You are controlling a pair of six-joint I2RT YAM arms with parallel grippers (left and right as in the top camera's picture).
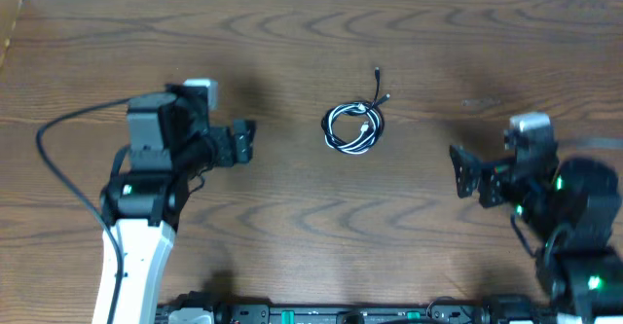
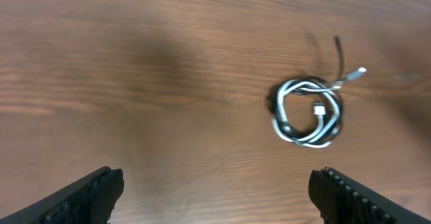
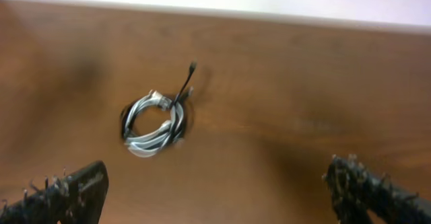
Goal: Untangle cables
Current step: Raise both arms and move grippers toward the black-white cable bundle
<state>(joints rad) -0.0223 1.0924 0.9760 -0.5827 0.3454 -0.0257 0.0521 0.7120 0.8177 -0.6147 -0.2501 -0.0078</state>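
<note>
The cables (image 1: 353, 126), one black and one white, lie wound together in a small coil at the table's middle, with two plug ends sticking out toward the far side. The same coil of cables (image 2: 308, 112) shows right of centre in the left wrist view, and the cables (image 3: 155, 122) sit left of centre in the right wrist view. My left gripper (image 1: 243, 142) hovers to the coil's left, open and holding nothing. My right gripper (image 1: 460, 171) stands to the coil's right, nearer the front, also open and holding nothing. Neither gripper touches the coil.
The brown wooden table (image 1: 311, 246) stretches around the coil. Its far edge (image 3: 269, 15) meets a pale wall. A thick black lead (image 1: 60, 173) loops out from the left arm at the left side.
</note>
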